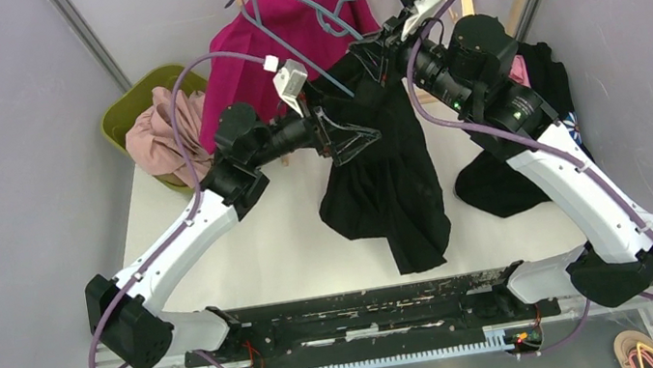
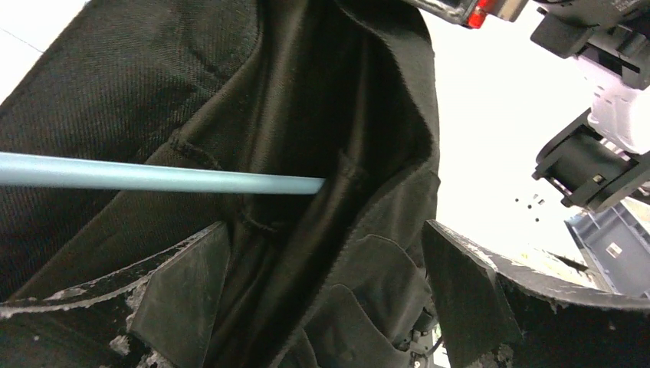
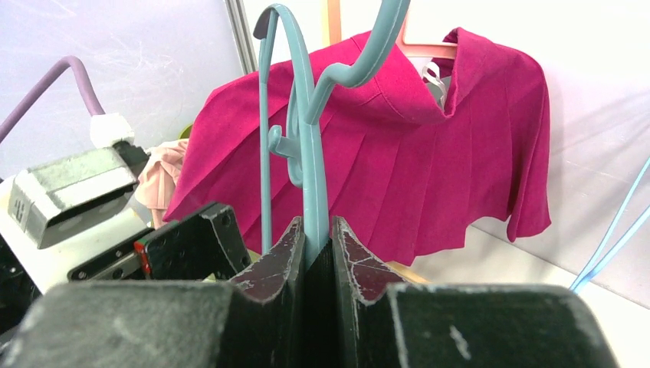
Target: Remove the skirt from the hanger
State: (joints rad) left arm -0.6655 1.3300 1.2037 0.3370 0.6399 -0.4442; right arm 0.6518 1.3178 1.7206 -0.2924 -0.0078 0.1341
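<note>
Top external: left gripper (image 1: pixel 357 138) fully open, jaws straddling the skirt (image 1: pixel 392 194), nothing gripped. Skirt droops over the table (image 1: pixel 244 245) centre, a hanger (image 3: pixel 314 192) arm inside it. Soft, light, limp cloth, likely to snag on the bar; I'd pinch the thicker waistband. Right gripper (image 3: pixel 316 230) clamped on the hanger neck.

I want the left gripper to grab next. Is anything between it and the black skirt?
Yes, the hanger's arm. The open left gripper straddles the black skirt at its waistband. Only the teal hanger runs an arm inside the cloth there, while the right gripper clamps its neck.
</note>
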